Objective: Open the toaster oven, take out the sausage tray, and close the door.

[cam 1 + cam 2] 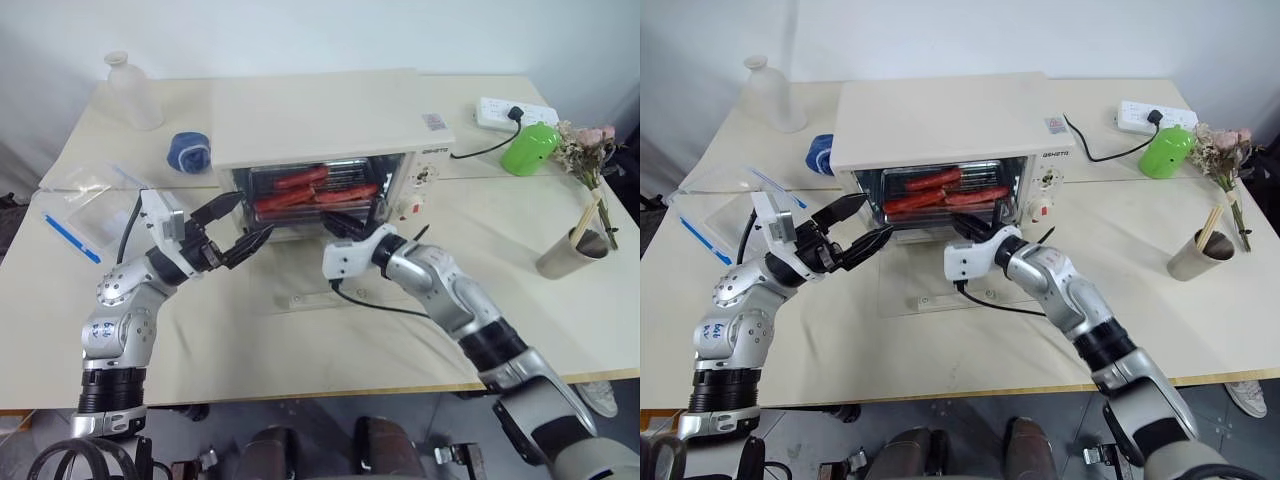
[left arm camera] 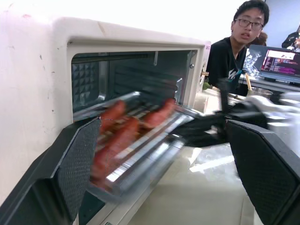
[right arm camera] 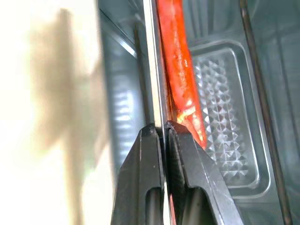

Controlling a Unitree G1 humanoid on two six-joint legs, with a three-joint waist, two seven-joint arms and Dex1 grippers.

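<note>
Cream-white toaster oven (image 1: 940,125) standing at the middle of a pale table (image 1: 1160,300), its front open; the door (image 1: 940,290) lies folded down flat on the table in front of the cavity, its glass panel showing the tabletop through it. Inside the cavity, the sausage tray (image 1: 940,200), a shallow silver metal tray carrying several long red sausages (image 1: 935,181), sits with its near edge at the mouth of the oven. Right gripper (image 1: 970,228), reaching in from the near right, is clamped on the near right rim of the sausage tray; in the right wrist view its two black fingers (image 3: 143,178) are pressed together on the thin metal edge, with a red sausage just beyond. Left gripper (image 1: 853,228) hangs at the near left corner of the oven opening with its two black fingers spread wide and nothing between them; in the left wrist view the tray edge lies beyond the parted fingers, apart from them. On the far left of the table, a white bottle (image 1: 768,92) and a blue roll (image 1: 820,155); nearer on the left, a clear plastic box with blue strips (image 1: 75,215). On the right, a white power strip (image 1: 1152,115), a green object (image 1: 1168,152), dried flowers (image 1: 1225,150) and a cup holding sticks (image 1: 1200,252). A person (image 2: 236,49) is seated beyond the table in the left wrist view.
</note>
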